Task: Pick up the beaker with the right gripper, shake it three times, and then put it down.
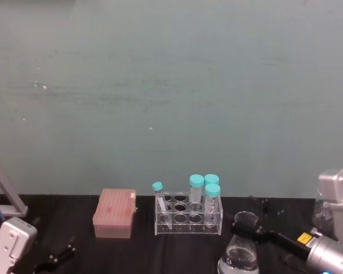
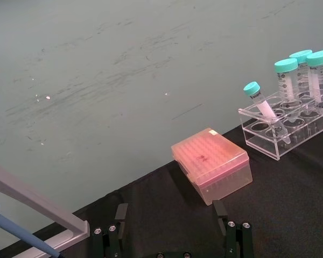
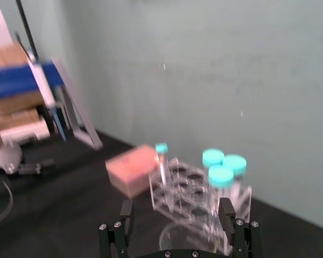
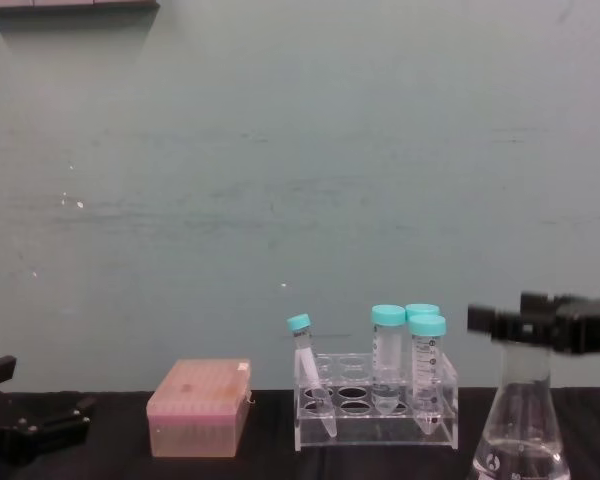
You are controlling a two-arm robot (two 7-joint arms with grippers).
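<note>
Nearest, lower right of the head view: the right gripper [image 1: 247, 229] sits at the neck of the beaker [image 1: 240, 256], arm coming in from the right edge. In the chest view the right gripper [image 4: 525, 325] is level with the top of the neck, the beaker [image 4: 521, 430] directly below it at the lower right, with the black jaw blocks across the neck just under the rim. The jaws bracket the neck, but whether they are actually clamped on the glass can't be told. The right wrist view shows both fingers [image 3: 126, 217] spread either side of the beaker rim [image 3: 177, 236] at the bottom centre. The beaker stands upright on the black table [image 1: 74, 208], its long axis vertical, mouth pointing up, wide base down, some clear liquid in the bottom. Contact of base with table isn't visible. The right arm is clearly the nearer one. The left gripper [image 1: 54, 258] is parked in the lower left of the head view, well apart, its fingers spread and holding nothing in the left wrist view. Farther back, just left of the beaker: the tube rack [image 1: 188, 218] with teal-capped tubes. Then the pink tip box [image 1: 115, 213] left of the rack. Judgement: the grasp should stay on the neck, lift straight up along the vertical axis, and keep clear of the rack to the left.
</note>
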